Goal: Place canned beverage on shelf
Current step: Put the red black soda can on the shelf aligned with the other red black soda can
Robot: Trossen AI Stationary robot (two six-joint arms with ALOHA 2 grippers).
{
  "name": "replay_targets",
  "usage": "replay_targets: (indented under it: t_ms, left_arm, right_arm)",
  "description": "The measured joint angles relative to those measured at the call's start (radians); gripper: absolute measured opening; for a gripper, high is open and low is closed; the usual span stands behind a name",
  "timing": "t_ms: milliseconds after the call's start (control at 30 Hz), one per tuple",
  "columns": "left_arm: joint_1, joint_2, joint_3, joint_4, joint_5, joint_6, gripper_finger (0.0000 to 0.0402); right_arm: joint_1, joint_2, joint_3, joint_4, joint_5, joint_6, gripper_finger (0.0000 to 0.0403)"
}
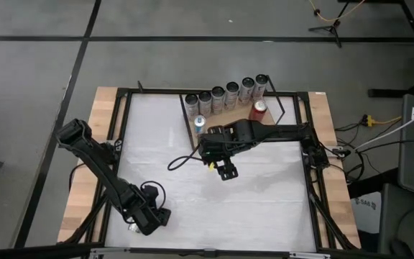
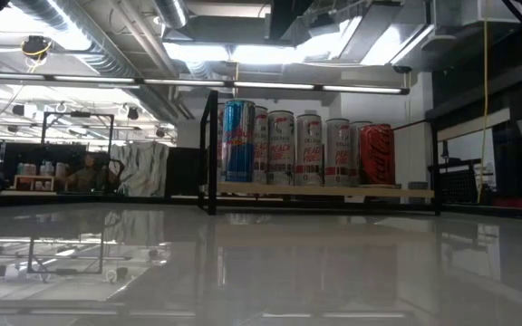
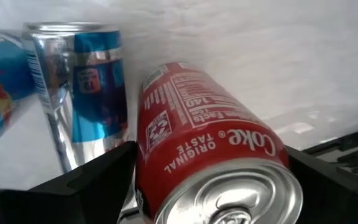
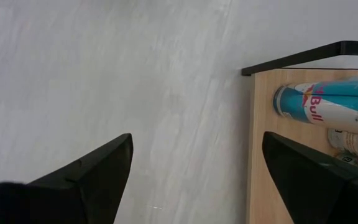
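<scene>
shelf (image 1: pixel 196 128): cans (image 1: pixel 225 94) crowd back | front strip partly free

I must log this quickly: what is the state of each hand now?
Left hand: cannot be told; a Coke can is close before it.
Right hand: open, holding nothing.

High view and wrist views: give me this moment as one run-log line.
right gripper open, empty, over table beside shelf | left gripper at red Coke can | shelf holds row of cans

Red can (image 3: pixel 213 171) reads "Coke ORIGINAL TASTE", "140"; blue can (image 4: pixel 328 104) reads "Bull".
</scene>
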Motion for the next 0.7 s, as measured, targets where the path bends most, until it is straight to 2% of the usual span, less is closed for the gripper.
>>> replay_targets:
  t_ms: [133,400,700]
  left_arm:
    - [0.004,0.0,0.0,-0.002,0.001,0.023,0.0344]
    - [0.006,0.0,-0.001,0.002,0.001,0.055,0.0304]
    - [0.007,-0.008,0.02,-0.05,-0.001,0.06,0.0304]
  right_arm:
    - [0.0,0.0,0.0,-0.001,0.0,-0.002,0.0347]
    - [0.0,0.0,0.0,-0.022,0.0,-0.002,0.0347]
    - [0.0,0.0,0.0,-0.029,0.0,-0.003,0.0347]
